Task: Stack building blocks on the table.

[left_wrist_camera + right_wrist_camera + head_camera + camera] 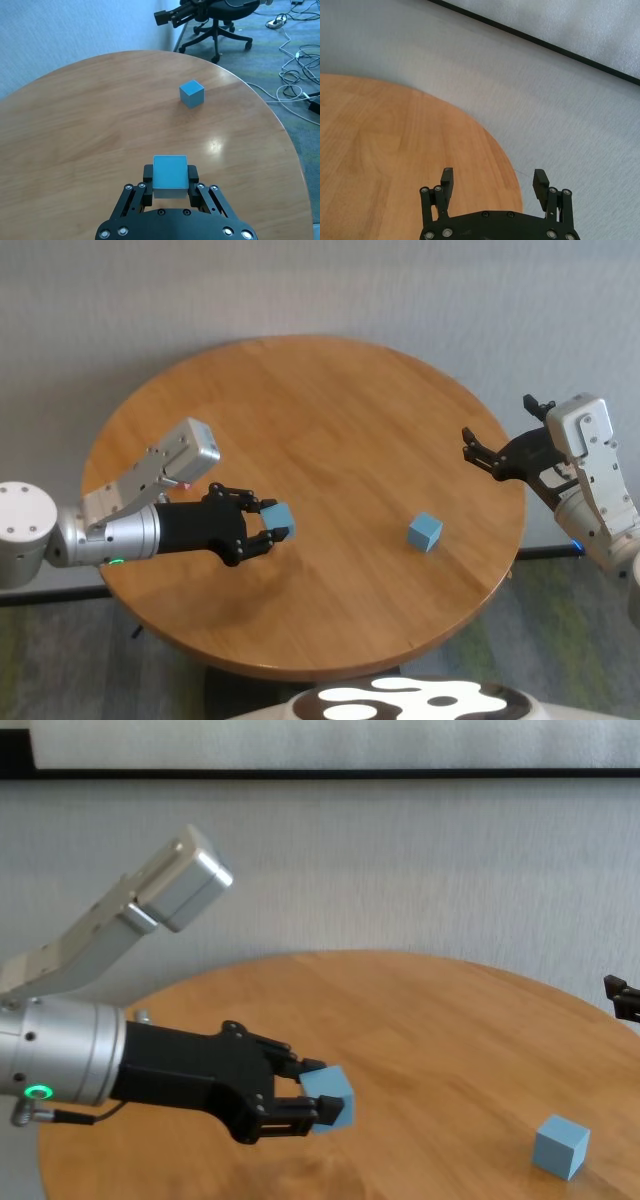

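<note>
My left gripper (272, 526) is shut on a light blue cube (279, 520) and holds it above the left front part of the round wooden table (330, 410). The left wrist view shows the cube (170, 176) clamped between the fingers. A second light blue cube (424, 532) sits alone on the table's right side, and it also shows in the left wrist view (192, 93) and the chest view (560, 1146). My right gripper (480, 453) is open and empty, hovering at the table's right edge. The pink cube is mostly hidden behind my left arm.
A grey wall runs behind the table. An office chair (220, 22) and floor cables (300, 75) lie beyond the table's right side. The table's edge (512, 175) passes just under my right gripper.
</note>
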